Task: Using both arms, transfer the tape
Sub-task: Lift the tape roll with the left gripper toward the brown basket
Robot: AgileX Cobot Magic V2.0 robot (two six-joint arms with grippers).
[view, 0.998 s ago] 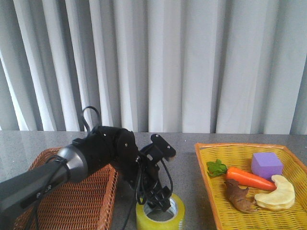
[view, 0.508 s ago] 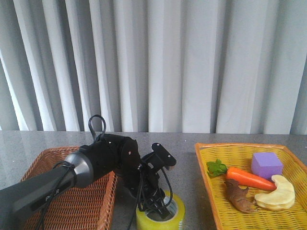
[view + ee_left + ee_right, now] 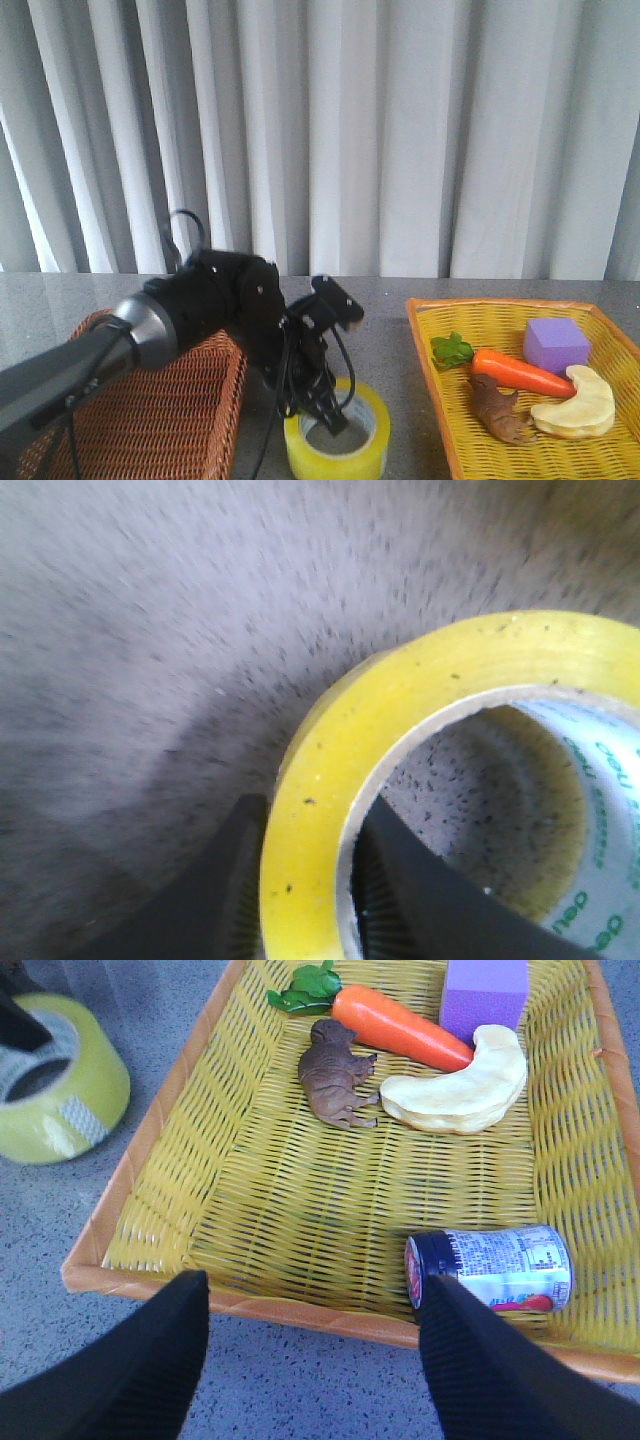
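Note:
The tape (image 3: 362,450) is a yellow roll with a white core, on the grey table between the two baskets. My left gripper (image 3: 325,418) reaches down into it from the left. In the left wrist view the left gripper (image 3: 305,895) is shut on the roll's wall (image 3: 450,665), one finger inside the core and one outside. The roll looks tilted, its far rim raised. My right gripper (image 3: 315,1360) is open and empty, high over the table in front of the yellow basket's near rim. The tape also shows in the right wrist view (image 3: 75,1100). The right arm is out of the front view.
A brown wicker basket (image 3: 160,420) stands left of the tape. A yellow basket (image 3: 450,440) at the right holds a carrot (image 3: 515,372), a purple block (image 3: 556,343), a pale crescent toy (image 3: 578,405), a brown animal toy (image 3: 498,410) and a small lying bottle (image 3: 490,1265). Grey curtains hang behind.
The left gripper has gripped the roll's wall. The roll now sits higher and tilted in the front view. The left arm's elbow has shifted slightly left.

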